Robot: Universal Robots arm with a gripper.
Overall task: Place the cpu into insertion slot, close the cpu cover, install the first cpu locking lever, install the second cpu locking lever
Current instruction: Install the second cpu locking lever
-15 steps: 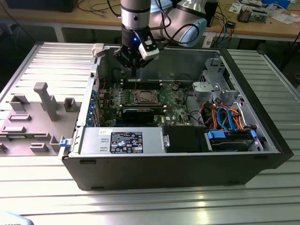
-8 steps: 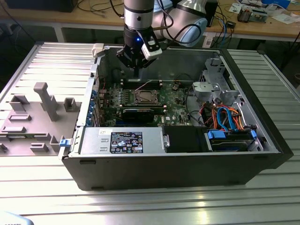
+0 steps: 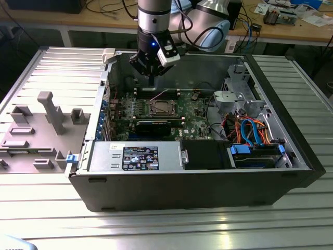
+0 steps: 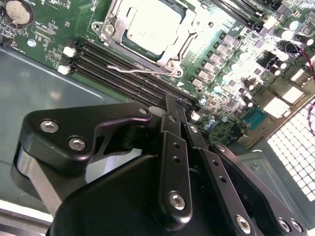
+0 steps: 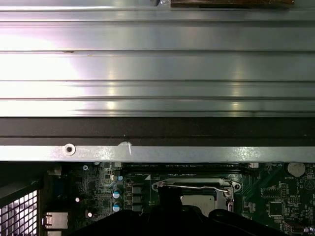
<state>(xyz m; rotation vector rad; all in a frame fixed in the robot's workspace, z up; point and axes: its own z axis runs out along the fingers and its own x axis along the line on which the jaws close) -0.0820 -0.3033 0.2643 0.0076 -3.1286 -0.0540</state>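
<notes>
Silver-grey chip already sits in the socket, with the metal cover frame closed flat over it, so seating looks done. Claw hangs above the green board, fingers pinched together on nothing, tips over the memory slots just short of the socket. One thin wire lever stands raised from the frame's corner, between claw and chip; not latched.

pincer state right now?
Pincer: shut, holding nothing, above the memory slots beside the cpu cover.
</notes>
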